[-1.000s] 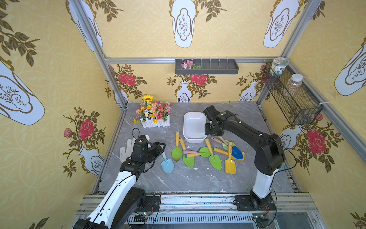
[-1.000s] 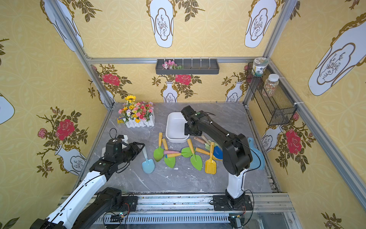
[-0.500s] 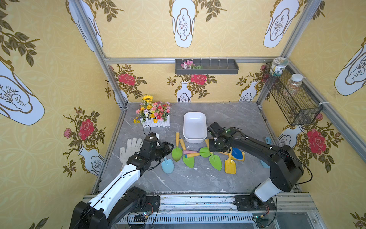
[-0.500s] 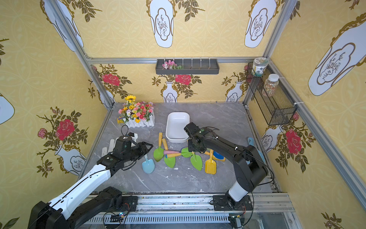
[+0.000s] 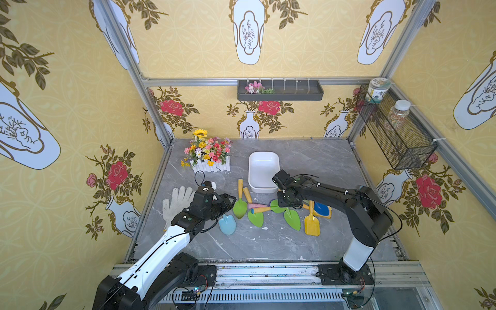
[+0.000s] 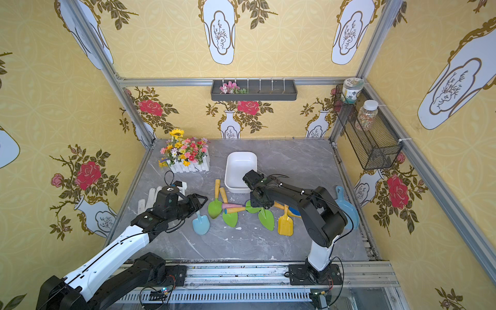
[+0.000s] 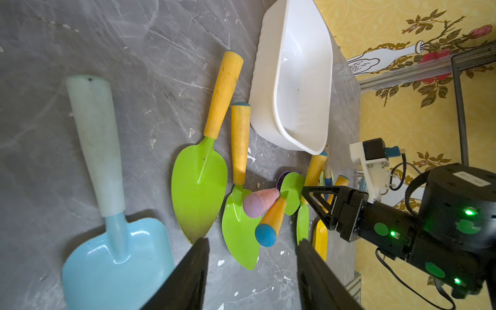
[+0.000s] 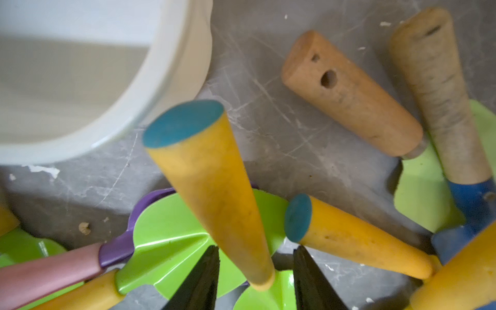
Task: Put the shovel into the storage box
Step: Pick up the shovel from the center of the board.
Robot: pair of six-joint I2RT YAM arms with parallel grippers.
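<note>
White glossy storage box (image 5: 262,169), mid-frame, empty; no shovel stowed. Right claw (image 8: 256,247) astride yellow-handled green shovel (image 8: 209,188), apart, seemingly unclamped; left claw (image 7: 253,239) apart, empty.

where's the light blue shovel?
In both top views the light blue shovel lies on the left side, by the left gripper, left of the nearest green trowel.

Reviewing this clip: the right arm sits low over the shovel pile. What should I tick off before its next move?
1. The right gripper straddles the yellow handle: ok.
2. Jaws touching that handle: not ok, there are gaps on both sides.
3. The storage box is empty and unobstructed: ok.
4. The left gripper is open and holds nothing: ok.
5. That shovel is free of the pink-handled shovel beside it: cannot tell.
</note>
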